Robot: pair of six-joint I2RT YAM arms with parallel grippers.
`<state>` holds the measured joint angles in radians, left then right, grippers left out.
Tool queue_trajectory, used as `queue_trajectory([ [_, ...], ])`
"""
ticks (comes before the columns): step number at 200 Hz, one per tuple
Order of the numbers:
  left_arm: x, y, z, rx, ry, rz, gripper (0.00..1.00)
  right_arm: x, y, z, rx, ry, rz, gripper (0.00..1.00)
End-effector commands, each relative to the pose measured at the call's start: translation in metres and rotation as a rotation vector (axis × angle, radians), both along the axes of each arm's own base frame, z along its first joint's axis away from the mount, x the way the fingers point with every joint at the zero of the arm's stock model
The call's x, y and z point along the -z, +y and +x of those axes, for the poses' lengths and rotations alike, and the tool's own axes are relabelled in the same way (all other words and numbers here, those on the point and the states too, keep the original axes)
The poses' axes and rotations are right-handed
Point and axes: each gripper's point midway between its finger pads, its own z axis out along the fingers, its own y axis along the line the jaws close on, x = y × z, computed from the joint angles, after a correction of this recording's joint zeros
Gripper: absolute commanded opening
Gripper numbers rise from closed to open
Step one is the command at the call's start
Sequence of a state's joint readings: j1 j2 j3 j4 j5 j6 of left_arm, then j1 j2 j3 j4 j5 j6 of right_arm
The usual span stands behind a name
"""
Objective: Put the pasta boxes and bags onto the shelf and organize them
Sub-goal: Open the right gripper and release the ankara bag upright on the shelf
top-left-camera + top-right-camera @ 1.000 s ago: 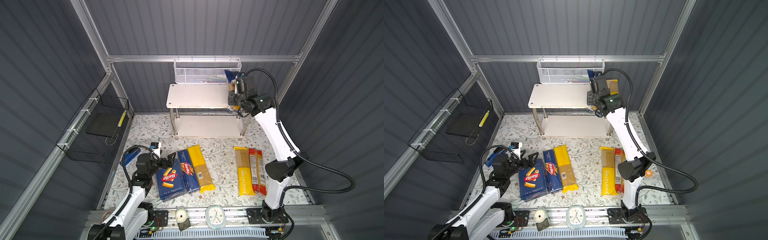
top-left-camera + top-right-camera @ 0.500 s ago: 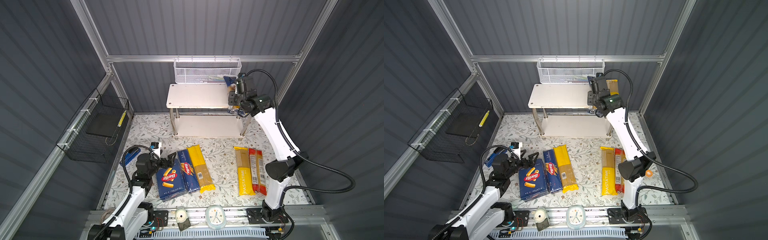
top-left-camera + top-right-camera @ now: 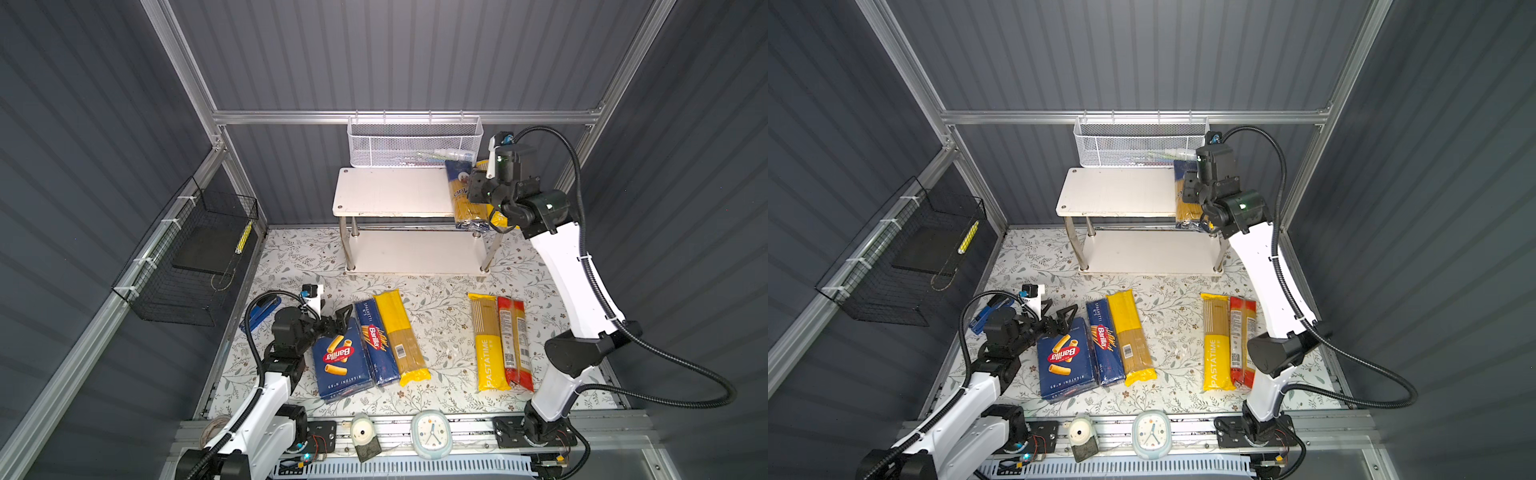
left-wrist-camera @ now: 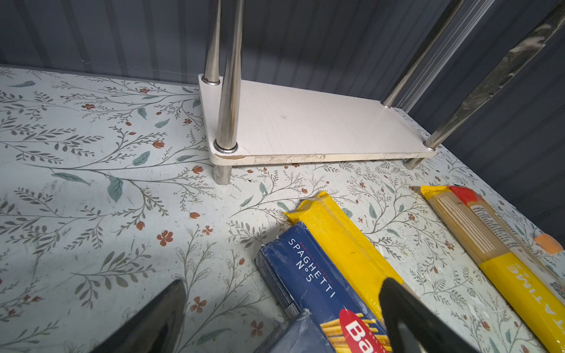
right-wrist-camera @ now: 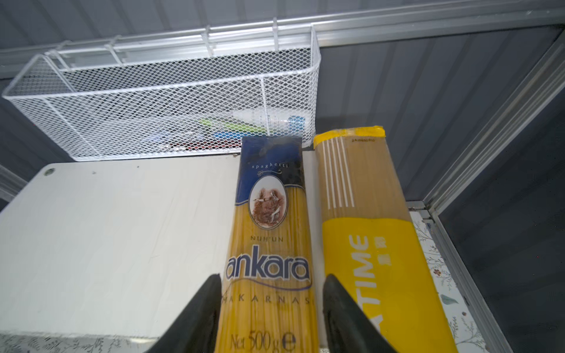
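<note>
The ankara spaghetti bag [image 5: 269, 244] lies on the top board of the shelf [image 5: 122, 229] beside a PASTATIME bag [image 5: 367, 244], long axis running away from the right gripper [image 5: 272, 278], whose parted fingers straddle it

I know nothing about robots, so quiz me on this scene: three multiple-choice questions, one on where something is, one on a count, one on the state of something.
1. Where does the dark blue spaghetti bag lie?
A. on the top shelf board
B. on the lower shelf board
C. in the white basket

2. How many pasta packages lie on the flowered table?
A. three
B. five
C. seven

3. How do the jaws of the right gripper stand?
A. shut tight, nothing between them
B. open, on either side of the dark blue spaghetti bag
C. clamped on a box

Answers:
1. A: it lies at the right end of that board.
2. B: wide box, narrow box, plain yellow bag, lettered yellow bag, red bag.
3. B: the right wrist view shows both fingers apart, with the bag between them.
</note>
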<state>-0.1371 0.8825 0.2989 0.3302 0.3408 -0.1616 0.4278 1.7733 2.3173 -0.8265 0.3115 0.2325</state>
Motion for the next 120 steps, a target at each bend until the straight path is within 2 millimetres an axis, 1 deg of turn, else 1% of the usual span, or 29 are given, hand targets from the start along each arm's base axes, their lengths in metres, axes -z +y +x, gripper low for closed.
queue_trajectory([
  [1,-0.001,-0.004,-0.003,0.022,-0.012,-0.005,0.99,0.003,0.006,-0.023,-0.093,0.053,0.012,0.56],
  [32,-0.001,-0.004,-0.003,0.022,-0.011,-0.007,0.99,0.003,0.010,-0.058,-0.181,0.091,0.060,0.56],
  [58,-0.001,-0.005,-0.004,0.030,-0.010,-0.013,1.00,0.013,0.015,-0.086,-0.254,0.126,0.099,0.56],
  [91,0.000,-0.007,-0.004,0.036,-0.005,-0.015,1.00,0.029,0.017,-0.106,-0.299,0.157,0.117,0.56],
  [120,-0.001,-0.007,-0.004,0.037,-0.006,-0.015,1.00,0.043,0.020,-0.113,-0.323,0.197,0.118,0.56],
])
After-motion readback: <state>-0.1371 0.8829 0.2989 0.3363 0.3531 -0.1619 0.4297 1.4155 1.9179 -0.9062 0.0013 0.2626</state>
